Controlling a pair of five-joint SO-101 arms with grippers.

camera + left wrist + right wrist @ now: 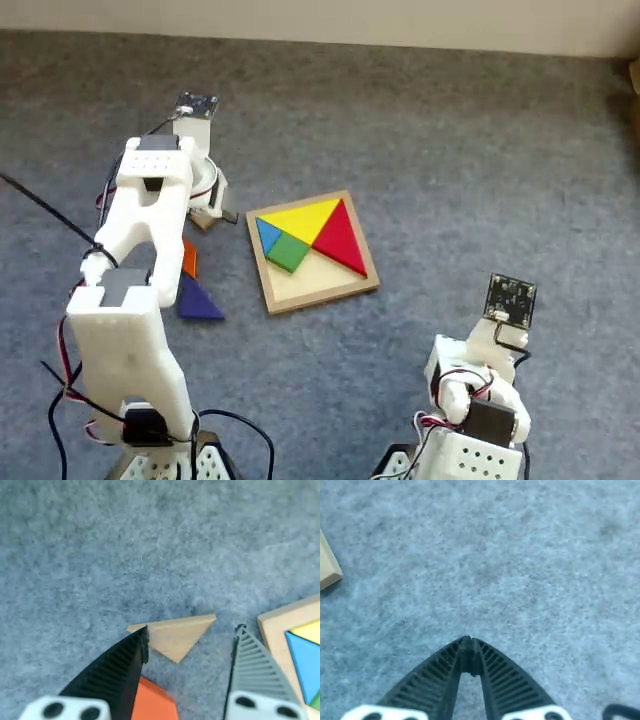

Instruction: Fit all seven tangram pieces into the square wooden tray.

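The square wooden tray (322, 293) lies mid-table holding a yellow triangle (301, 217), a red triangle (342, 242), a small blue triangle (267, 234) and a green square (288, 252). A plain wooden triangle (173, 636) lies flat on the carpet just left of the tray. My left gripper (191, 630) is open and low over it, the black fingertip at one corner and the grey fingertip beside the tray's corner (282, 622). An orange piece (156, 700) lies just behind the fingers. A dark blue triangle (198, 300) rests nearer the arm's base. My right gripper (468, 644) is shut and holds nothing.
Grey carpet covers the table. The left arm (150, 210) stretches over the orange piece (189, 260). The right arm (480, 385) sits folded at the near right, with a corner of the tray (327, 569) in its wrist view.
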